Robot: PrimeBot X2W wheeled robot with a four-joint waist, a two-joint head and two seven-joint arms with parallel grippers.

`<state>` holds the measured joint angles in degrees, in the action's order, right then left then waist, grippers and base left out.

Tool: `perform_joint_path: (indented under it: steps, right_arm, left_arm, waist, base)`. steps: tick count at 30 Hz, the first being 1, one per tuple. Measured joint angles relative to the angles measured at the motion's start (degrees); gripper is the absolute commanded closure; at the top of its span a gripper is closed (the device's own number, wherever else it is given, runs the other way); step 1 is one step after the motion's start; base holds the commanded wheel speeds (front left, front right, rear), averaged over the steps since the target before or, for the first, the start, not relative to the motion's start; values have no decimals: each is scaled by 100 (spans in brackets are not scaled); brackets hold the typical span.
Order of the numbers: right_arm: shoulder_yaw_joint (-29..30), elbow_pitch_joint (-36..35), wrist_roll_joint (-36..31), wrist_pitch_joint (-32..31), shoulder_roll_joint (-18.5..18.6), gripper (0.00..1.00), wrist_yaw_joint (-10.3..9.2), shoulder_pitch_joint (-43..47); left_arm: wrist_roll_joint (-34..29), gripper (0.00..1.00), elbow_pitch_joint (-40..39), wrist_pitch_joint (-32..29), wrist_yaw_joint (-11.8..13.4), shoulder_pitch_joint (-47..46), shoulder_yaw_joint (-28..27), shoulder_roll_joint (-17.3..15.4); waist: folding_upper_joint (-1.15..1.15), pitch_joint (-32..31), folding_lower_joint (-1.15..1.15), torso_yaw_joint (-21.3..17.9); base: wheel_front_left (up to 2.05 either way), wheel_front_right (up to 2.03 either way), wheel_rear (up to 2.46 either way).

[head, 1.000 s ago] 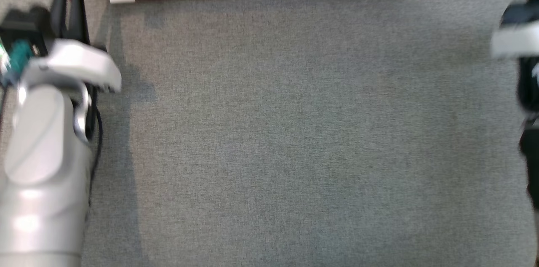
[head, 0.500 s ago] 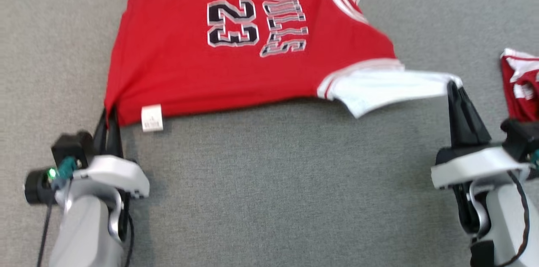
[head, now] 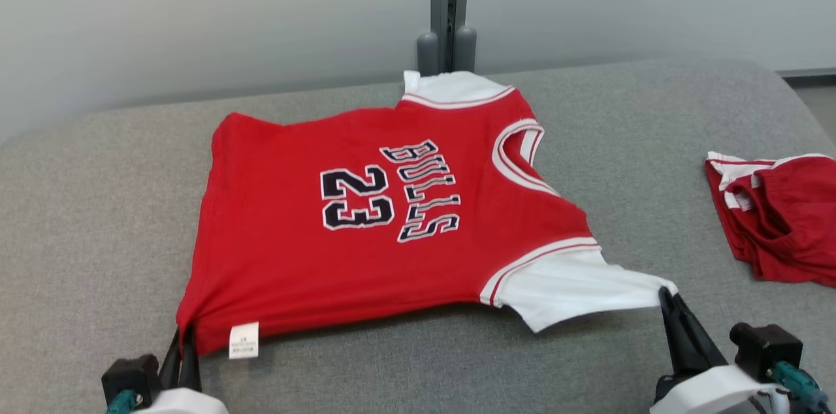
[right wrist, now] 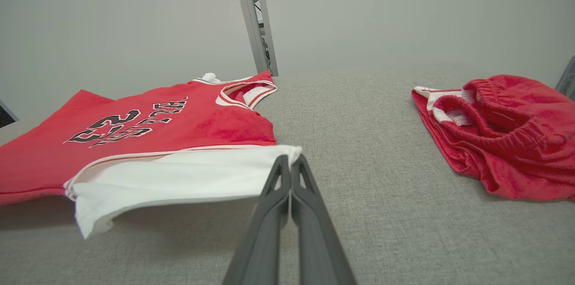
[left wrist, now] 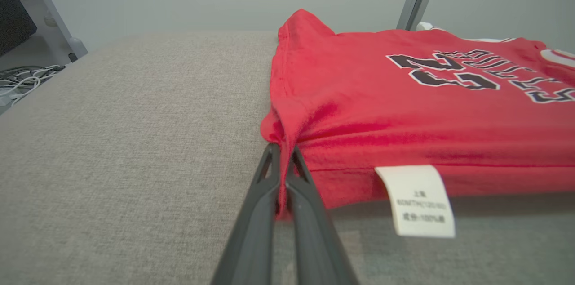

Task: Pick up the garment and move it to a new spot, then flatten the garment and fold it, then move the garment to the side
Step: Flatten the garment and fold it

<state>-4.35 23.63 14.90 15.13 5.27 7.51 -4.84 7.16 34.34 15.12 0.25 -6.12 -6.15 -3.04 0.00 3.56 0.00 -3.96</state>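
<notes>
Jersey [head: 366, 238]: red, number 23, spread on the grey bench [head: 98, 205], near edge raised.
Left gripper [head: 185, 339]: near left, fingers pinching the hem corner.
Right gripper [head: 666, 300]: near right, fingers pinching the white sleeve.
Shorts [head: 777, 218]: red, crumpled, far right.

Matt red knit jersey [head: 392, 251], its white sleeve [head: 575, 286] of smoother cloth, pinched in my matt dark plastic jaws. Under them lies a coarse grey woven counter [head: 392, 368]. Right of my right jaws are plush red shorts [head: 784, 224], and beyond stands a dull grey metal post [head: 447, 2].
</notes>
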Motion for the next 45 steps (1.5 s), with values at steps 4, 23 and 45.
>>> perform_joint_path:
  steps: [4,23,45]
  right_arm:
    - [-143,21,8,0,-14,100,0,329]
    - [-538,-134,219,1,190,100,0,1364]
    - [-244,218,-156,1,10,100,-1,-1244]
  left_arm:
    - [-2,100,-51,0,-3,429,-13,16]
    - [426,100,-190,-4,135,1509,166,34]
    - [38,100,-202,-4,118,-716,364,26]
  waist:
    - [0,-336,0,-21]
    - [0,-918,0,-71]
    - [0,414,0,314]
  base:
    - [0,0,0]
    - [0,0,0]
    - [0,0,0]
